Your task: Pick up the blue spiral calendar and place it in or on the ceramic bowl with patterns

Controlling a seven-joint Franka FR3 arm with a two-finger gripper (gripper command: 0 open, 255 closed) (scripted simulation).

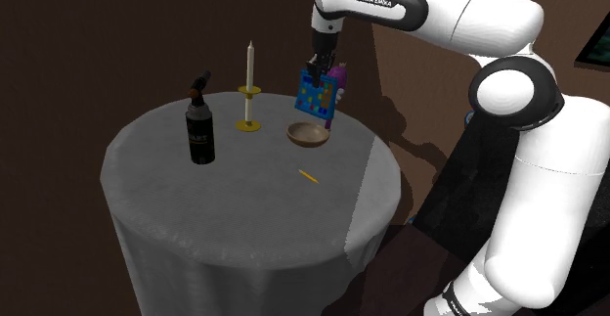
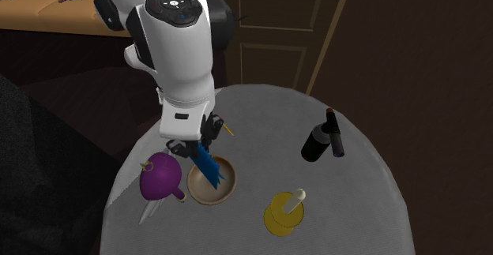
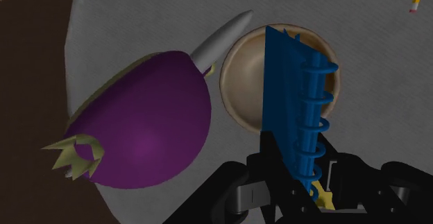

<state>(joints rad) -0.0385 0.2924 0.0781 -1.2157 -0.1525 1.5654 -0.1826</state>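
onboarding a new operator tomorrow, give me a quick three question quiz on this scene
1. True or false: the end effector is shut on the blue spiral calendar.
2. Where is the bowl relative to the calendar? A) just below it B) clasped in the end effector C) on the floor
3. What thin yellow item lies flat on the table, apart from the bowl?
Key: 1 true; 2 A; 3 a pencil.
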